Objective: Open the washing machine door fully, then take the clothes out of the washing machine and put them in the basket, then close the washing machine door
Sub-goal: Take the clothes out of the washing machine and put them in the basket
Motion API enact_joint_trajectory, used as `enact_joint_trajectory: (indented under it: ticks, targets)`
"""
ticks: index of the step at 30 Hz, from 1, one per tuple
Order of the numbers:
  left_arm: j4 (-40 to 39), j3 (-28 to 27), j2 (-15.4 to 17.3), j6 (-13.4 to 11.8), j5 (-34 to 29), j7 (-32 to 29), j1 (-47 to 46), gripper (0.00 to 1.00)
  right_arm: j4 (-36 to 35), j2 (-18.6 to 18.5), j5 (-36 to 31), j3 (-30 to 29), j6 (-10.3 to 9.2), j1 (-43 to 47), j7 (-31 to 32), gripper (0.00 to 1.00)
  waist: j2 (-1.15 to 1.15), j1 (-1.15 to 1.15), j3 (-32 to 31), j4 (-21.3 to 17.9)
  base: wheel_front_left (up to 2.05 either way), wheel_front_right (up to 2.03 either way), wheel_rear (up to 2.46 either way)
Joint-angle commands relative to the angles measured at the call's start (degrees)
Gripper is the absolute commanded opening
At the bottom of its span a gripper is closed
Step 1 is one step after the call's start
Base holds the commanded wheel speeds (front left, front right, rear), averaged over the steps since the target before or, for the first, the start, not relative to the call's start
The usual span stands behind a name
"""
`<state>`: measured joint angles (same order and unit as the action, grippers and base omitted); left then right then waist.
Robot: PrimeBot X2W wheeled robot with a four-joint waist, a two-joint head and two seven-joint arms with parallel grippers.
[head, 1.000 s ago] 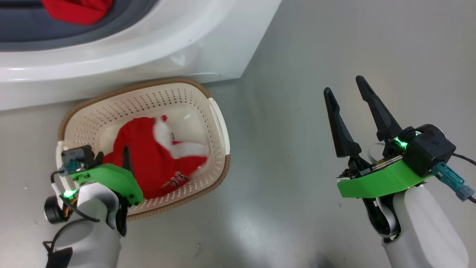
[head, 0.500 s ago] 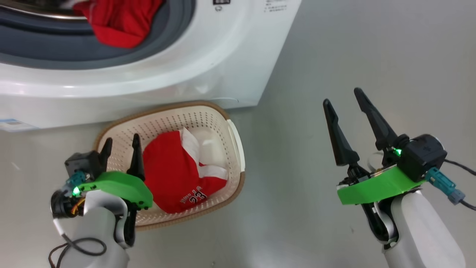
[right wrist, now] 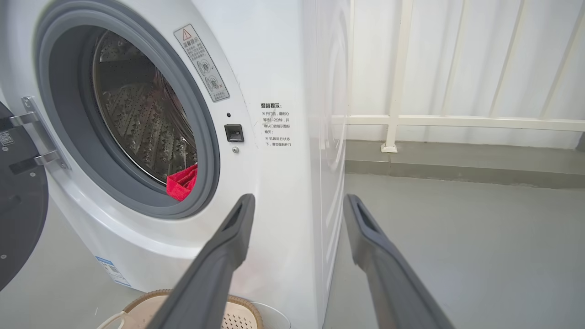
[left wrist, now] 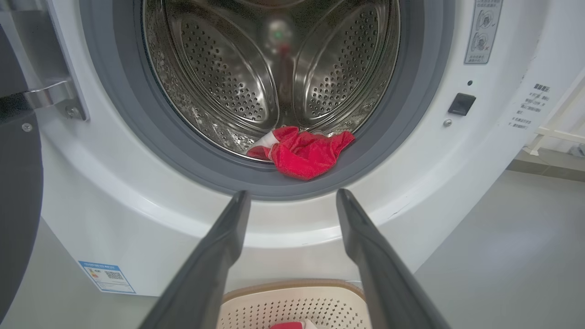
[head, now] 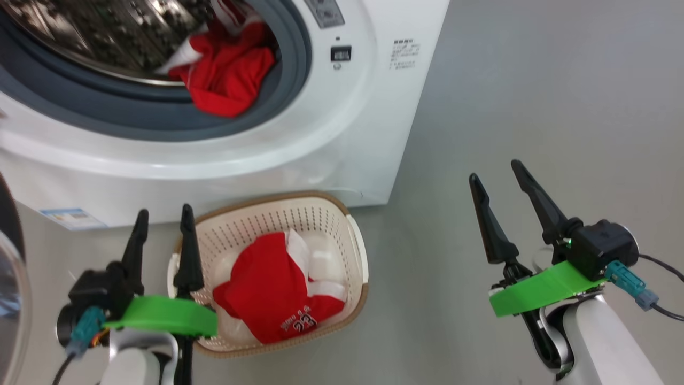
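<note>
Basket (head: 359,251) sits low centre, right under washer (head: 347,133) mouth: short drop for clothes. Red garment (head: 267,299) already in it; second garment (head: 227,80) on drum lip, upper left. Door (left wrist: 18,183) swung wide at left edge. We hold left gripper (head: 164,212) beside basket, jaws spread, empty, aimed at drum. Right gripper (head: 495,172) lower right, spread, empty, touching nothing.

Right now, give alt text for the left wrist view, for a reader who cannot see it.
A red garment lies at the front lip of the steel drum in the open washing machine. The open left gripper points toward it; the basket shows at the bottom edge.
</note>
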<state>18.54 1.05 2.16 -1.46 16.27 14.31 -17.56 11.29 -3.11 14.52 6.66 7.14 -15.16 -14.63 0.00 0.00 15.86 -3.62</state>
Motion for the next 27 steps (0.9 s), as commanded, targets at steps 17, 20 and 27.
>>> enact_joint_trajectory:
  ticks: [17, 20, 27]
  targets:
    - [-14.4, -3.1, 0.9, -1.9, -2.8, 0.7, 15.0, 1.0, -0.5, 0.2, -3.4, -3.0, 0.35, 6.9, -0.4, 1.0, 0.0, 0.0, -11.9, -1.6, 0.0, 0.0, 0.0]
    - [-15.0, -3.7, 0.9, -2.2, -2.9, 0.7, 17.4, 1.0, -0.6, 0.2, -3.3, -2.8, 0.35, 8.5, -0.4, 1.0, 0.0, 0.0, -13.4, -2.4, 0.0, 0.0, 0.0]
    - [-16.1, -4.4, 0.9, -3.1, -3.3, 0.7, 21.3, 1.0, -1.1, 0.2, -2.7, -2.1, 0.35, 11.5, -0.4, 1.0, 0.0, 0.0, -15.7, -3.7, 0.0, 0.0, 0.0]
